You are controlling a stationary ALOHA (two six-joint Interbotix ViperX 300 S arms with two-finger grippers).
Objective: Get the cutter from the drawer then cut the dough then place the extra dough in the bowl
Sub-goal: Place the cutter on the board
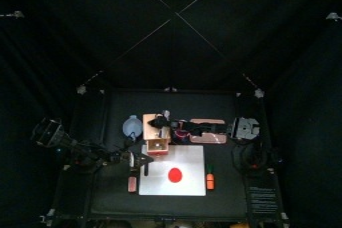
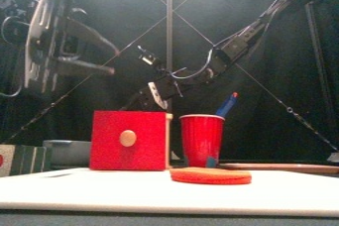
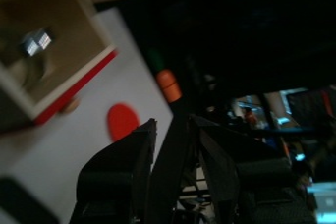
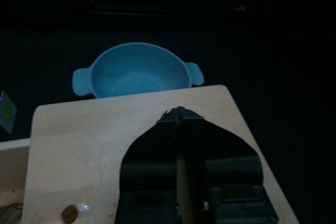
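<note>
Two claws, two states. The right claw (image 4: 171, 113) is pressed together, holding nothing that I can see, its tips over the pale top of the wooden box (image 1: 158, 146). The left claw (image 3: 172, 125) hangs with its jaws a little apart and empty, at about 9 o'clock from the white board (image 1: 198, 162). The metal cutter (image 3: 34, 43) lies in the drawer behind its red front, untouched. The red dough (image 1: 175, 175) sits flat mid-board, with the box at its 11 o'clock. On the table the blue-grey bowl (image 1: 131, 126) stands at the box's 10 o'clock, and the red cup (image 2: 201, 139) at its 3 o'clock.
</note>
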